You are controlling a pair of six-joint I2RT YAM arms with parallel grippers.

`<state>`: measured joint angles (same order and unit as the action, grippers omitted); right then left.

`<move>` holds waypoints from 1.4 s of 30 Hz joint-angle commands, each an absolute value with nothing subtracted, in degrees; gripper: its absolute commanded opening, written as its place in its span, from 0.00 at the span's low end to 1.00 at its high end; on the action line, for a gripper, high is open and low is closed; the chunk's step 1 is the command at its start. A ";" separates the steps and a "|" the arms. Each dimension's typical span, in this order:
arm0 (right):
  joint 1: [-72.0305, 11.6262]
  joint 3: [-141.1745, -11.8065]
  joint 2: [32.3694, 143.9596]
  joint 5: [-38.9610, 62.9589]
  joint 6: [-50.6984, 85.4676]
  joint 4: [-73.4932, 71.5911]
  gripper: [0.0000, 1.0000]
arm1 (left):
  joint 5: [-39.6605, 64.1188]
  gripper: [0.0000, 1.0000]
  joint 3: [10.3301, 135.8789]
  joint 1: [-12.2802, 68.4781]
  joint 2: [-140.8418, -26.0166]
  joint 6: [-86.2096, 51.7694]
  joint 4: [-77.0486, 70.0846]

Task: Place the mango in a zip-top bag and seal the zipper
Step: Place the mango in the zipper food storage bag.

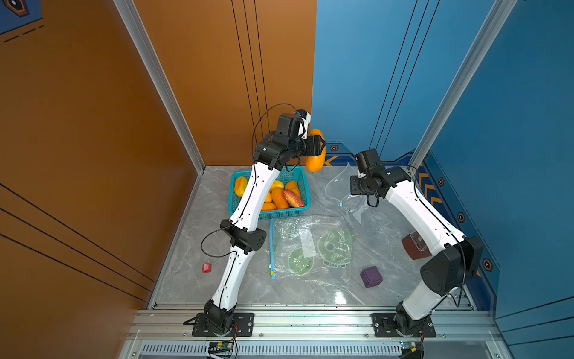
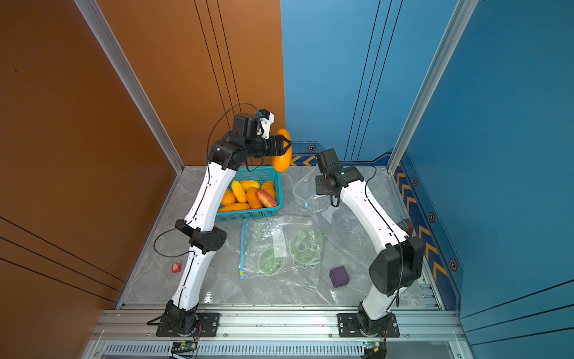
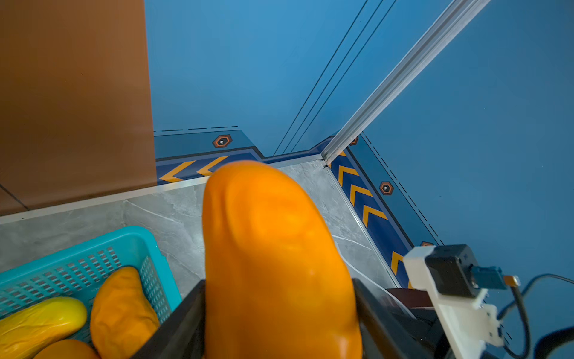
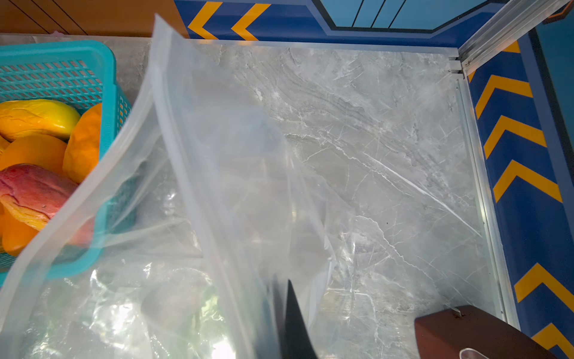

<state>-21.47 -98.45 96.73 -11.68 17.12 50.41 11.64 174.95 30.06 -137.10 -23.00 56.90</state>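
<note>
1. Gripping the orange mango (image 1: 315, 164) across its middle, the left fingers (image 3: 183, 323) were closed on its two sides. We saw it held in the air near the far corner of the teal basket (image 1: 279, 214), close to the back wall.
2. We noted that the mango was outside the zip-top bag (image 4: 223, 161) and apart from it.
3. The right fingers (image 4: 293, 320) were pinched shut on one lip of that clear bag, holding the edge up above the bench (image 1: 192, 248). Its mouth gaped and the zipper was unsealed.
4. We saw several more mangoes (image 1: 279, 197) lying in the basket, one of them reddish.
5. A second bag (image 1: 310, 245) with a blue zipper strip lay flat mid-bench, with green shapes inside it.
6. We also saw a purple cube (image 1: 371, 276), a small red item (image 1: 206, 268) and a brown block (image 1: 411, 248) on the bench.
</note>
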 commanded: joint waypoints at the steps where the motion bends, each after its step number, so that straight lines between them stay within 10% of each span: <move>1: -20.84 -97.55 94.49 -8.24 19.63 48.28 0.00 | 13.43 0.30 176.46 32.28 -136.46 -22.82 56.89; 42: -13.64 -90.45 84.64 2.65 29.92 39.43 0.00 | 5.56 0.39 176.54 43.88 -140.97 -22.54 44.04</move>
<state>-14.24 -91.00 86.48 1.26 28.42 41.34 7.49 175.22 43.31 -140.20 -24.69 46.00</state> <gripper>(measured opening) 0.046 0.677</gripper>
